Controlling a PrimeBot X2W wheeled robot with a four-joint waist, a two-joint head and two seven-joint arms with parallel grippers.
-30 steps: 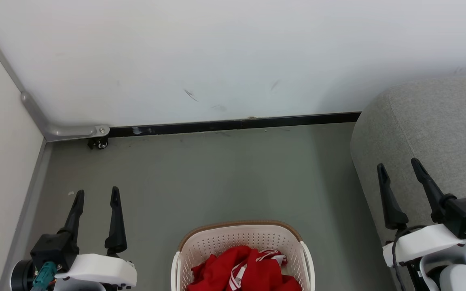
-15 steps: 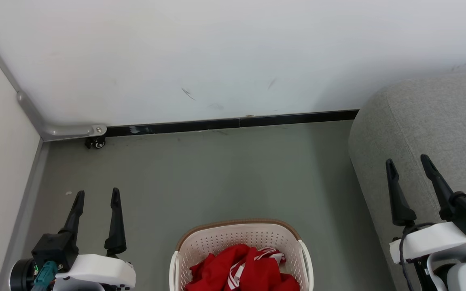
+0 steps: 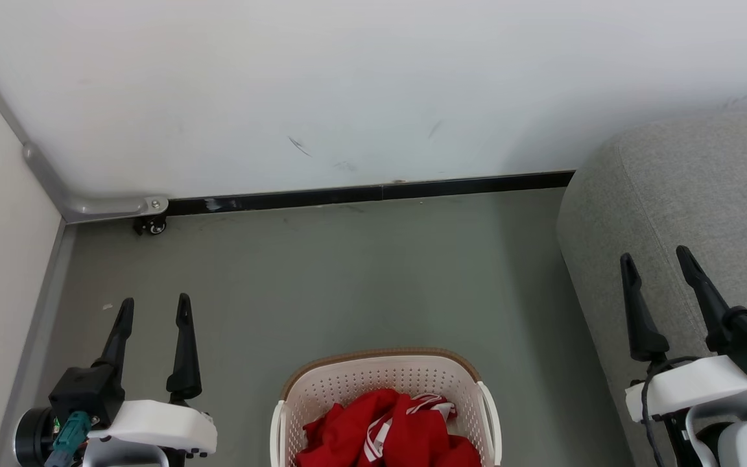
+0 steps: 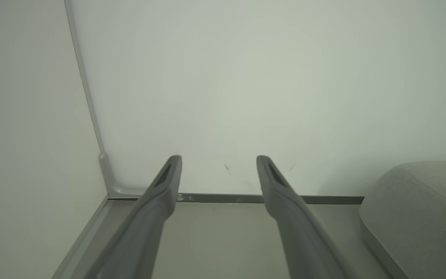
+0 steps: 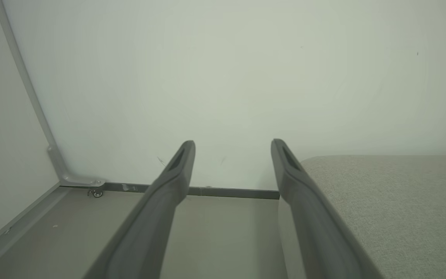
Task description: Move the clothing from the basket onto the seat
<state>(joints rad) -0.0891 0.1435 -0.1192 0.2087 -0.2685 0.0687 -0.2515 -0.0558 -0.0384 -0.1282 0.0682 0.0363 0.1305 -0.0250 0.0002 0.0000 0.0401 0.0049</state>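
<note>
The cream-white basket [image 3: 341, 386] with a brown rim stands on the floor at the bottom middle of the head view. Red clothing [image 3: 383, 438] with white stripes lies bunched inside it. The grey seat [image 3: 691, 194] rises at the right, also seen in the left wrist view [image 4: 420, 209] and the right wrist view [image 5: 393, 201]. My left gripper [image 3: 155, 306] hangs open over bare floor left of the basket, nothing between its fingers [image 4: 219, 159]. My right gripper [image 3: 654, 254] is open and empty in front of the seat's rounded corner [image 5: 232, 142].
A white wall with a black skirting strip [image 3: 373, 193] closes the far side. A pale panel with a grey metal frame [image 3: 88, 209] and a small caster [image 3: 152, 226] bounds the left. Grey floor [image 3: 347, 272] stretches between basket and wall.
The whole head picture has slid slightly, so the camera has moved. The right gripper has shifted a little to the right against the seat. Both grippers stay open.
</note>
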